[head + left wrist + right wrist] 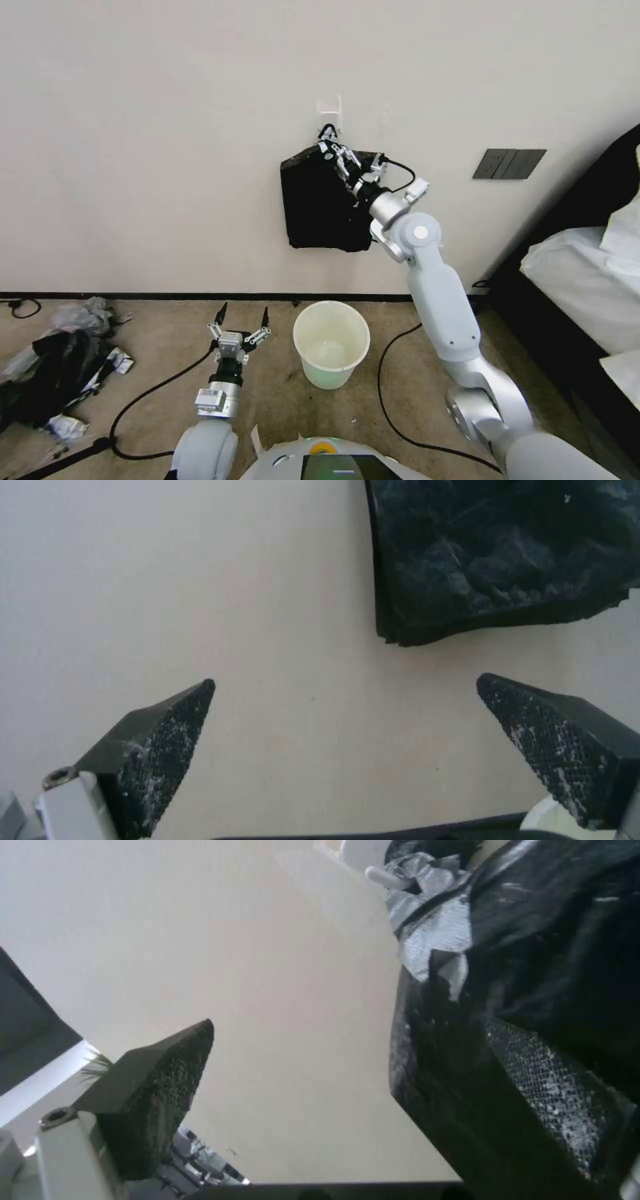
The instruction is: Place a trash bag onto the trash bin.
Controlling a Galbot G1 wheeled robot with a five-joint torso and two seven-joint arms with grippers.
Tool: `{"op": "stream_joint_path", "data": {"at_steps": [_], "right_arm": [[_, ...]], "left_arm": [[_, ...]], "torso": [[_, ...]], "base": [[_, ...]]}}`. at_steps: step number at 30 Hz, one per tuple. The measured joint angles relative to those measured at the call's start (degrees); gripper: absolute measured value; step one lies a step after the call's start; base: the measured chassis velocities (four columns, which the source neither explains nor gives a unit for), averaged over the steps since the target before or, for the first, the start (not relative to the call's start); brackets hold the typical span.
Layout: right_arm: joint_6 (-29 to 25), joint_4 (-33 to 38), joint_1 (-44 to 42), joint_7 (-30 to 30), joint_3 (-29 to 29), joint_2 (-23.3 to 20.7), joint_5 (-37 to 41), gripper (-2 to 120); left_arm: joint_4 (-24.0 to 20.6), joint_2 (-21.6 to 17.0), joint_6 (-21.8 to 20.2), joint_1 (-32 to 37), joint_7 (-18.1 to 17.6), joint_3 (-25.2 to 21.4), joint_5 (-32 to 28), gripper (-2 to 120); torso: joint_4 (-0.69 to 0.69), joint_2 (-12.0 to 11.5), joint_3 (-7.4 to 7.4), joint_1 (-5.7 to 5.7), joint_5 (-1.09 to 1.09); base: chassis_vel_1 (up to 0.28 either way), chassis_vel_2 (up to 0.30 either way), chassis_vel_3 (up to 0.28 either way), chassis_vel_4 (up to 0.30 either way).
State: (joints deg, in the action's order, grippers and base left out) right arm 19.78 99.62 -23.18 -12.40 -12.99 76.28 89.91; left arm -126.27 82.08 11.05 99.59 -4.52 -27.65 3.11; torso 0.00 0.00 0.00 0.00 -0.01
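Up on the wall, the right gripper (331, 148), jaws apart, reaches the bundle of black bags (320, 203) hanging above the trash bin (331, 342), nearer than the open, low left gripper (241, 315).

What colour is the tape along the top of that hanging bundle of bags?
Silver-grey, crinkled tape on the black bundle of bags; the right wrist view shows it best.

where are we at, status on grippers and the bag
Right gripper open at top of the bag bundle on the wall. Left gripper open, low beside the trash bin. Bin unlined. Nothing in the way.
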Motion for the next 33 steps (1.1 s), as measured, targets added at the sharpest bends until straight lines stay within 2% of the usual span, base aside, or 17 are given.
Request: {"op": "stream_joint_path", "data": {"at_steps": [13,33], "right_arm": [[-0.1,-6.7,3.5,2.1,0.6,2.3,-2.4,100],[0.0,-10.6,6.7,4.0,1.0,3.7,-2.6,98]], "left_arm": [[-0.7,-0.3,0.2,0.5,0.0,-0.5,-0.3,100],[-2.5,-0.7,0.4,1.0,0.2,-1.4,-1.5,100]], "torso": [[0.01,0.0,0.0,0.0,0.0],[0.0,0.0,-0.01,0.0,0.0]], "base": [[0.0,0.0,0.0,0.0],[0.0,0.0,0.0,0.0]]}}
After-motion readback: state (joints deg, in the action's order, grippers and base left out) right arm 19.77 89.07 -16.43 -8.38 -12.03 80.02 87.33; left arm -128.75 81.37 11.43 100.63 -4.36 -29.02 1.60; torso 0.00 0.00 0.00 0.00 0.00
